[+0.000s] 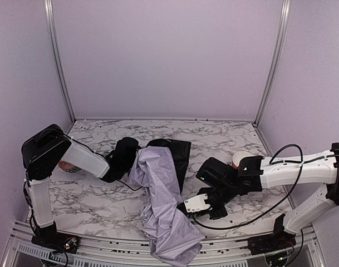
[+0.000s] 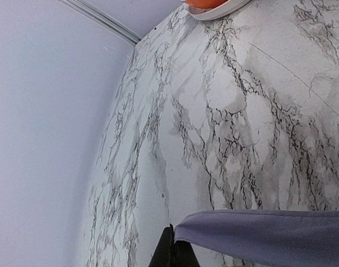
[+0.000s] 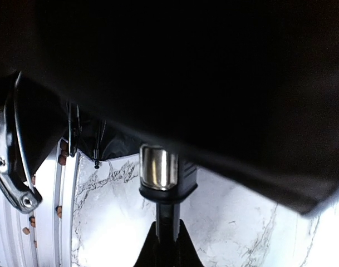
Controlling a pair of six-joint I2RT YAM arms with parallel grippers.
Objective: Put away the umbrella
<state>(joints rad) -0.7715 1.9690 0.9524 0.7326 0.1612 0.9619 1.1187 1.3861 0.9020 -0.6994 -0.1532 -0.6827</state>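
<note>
The umbrella (image 1: 161, 194) lies slack across the middle of the marble table (image 1: 91, 203). Its lavender fabric trails from the centre down over the near edge, and a flap of the black inner side is turned up behind it. The left gripper (image 1: 129, 161) is pressed together on the upper edge of the fabric (its wrist view shows cloth running straight out from the closed fingertips (image 2: 166, 253)). The right gripper (image 1: 185, 208) pinches the thin black shaft (image 3: 165, 222) just below a metal collar (image 3: 157, 166), under the dark canopy. I judge the job to be at an early stage. Both arms have a hold, but the canopy is not yet gathered or wrapped, no strap is fastened, and no place to stow it shows. An orange-and-white bowl (image 2: 214, 4) sits off by the left arm.
</note>
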